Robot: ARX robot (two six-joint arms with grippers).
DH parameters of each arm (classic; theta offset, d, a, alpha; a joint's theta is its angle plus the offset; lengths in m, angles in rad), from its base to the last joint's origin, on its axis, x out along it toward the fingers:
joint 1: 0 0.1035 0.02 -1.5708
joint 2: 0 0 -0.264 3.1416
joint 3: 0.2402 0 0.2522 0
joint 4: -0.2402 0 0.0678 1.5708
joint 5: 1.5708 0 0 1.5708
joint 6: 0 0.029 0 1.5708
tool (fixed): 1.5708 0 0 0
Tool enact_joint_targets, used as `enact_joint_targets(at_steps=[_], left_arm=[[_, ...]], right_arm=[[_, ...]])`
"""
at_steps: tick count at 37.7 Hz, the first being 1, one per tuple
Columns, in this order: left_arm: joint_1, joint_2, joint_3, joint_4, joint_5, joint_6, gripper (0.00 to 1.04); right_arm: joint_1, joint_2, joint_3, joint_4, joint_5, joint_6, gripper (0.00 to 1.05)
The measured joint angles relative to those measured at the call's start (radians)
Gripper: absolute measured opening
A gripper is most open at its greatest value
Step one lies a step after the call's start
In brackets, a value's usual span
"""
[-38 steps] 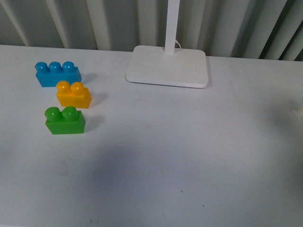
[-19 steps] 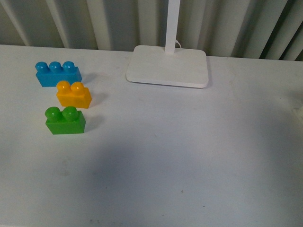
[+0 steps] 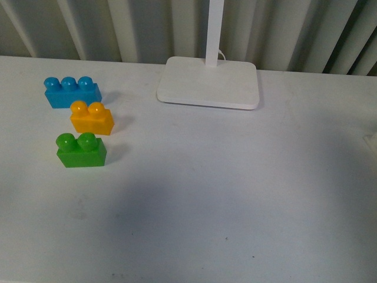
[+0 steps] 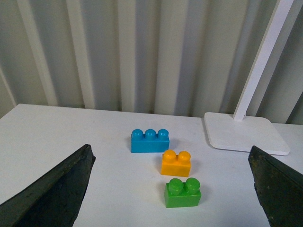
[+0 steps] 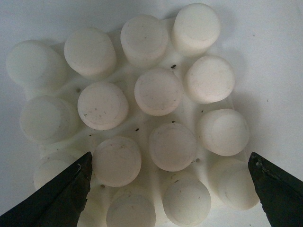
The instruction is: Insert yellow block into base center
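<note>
While nothing is held, yellow block (image 3: 91, 117): left side of table (image 3: 206, 194), studs up, between blue block (image 3: 72, 92) and green block (image 3: 81, 150).
Long axis: left-right across the table.
Left gripper (image 4: 169, 149): spread wide, empty.
Right gripper (image 5: 169, 156): spread, empty, over base (image 5: 158, 92).

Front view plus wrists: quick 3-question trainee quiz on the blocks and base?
1. True or false: in the front view, the yellow block stands between the blue block and the green block.
2. How many studs top the blue block? A) two B) three C) four
3. Fill in: the right wrist view looks straight down at the studded white ____.

Key: 1 true; 2 B; 3 base.
</note>
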Motion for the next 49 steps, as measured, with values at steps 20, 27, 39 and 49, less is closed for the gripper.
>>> enact_joint_targets(at_steps=[20, 27, 39, 49], left_arm=[[0.0, 0.0, 0.0, 0.0, 0.0, 0.0, 0.98], [0.0, 0.0, 0.0, 0.0, 0.0, 0.0, 0.98], [0.0, 0.0, 0.0, 0.0, 0.0, 0.0, 0.98], [0.0, 0.0, 0.0, 0.0, 0.0, 0.0, 0.98]], right_arm=[[0.18, 0.003, -0.016, -0.032, 0.06, 0.074, 0.95], [0.289, 0.003, -0.008, -0.064, 0.096, 0.147, 0.95], [0.552, 0.035, 0.053, -0.143, 0.093, 0.358, 0.96], [0.742, 0.103, 0.179, -0.209, 0.146, 0.527, 0.96]])
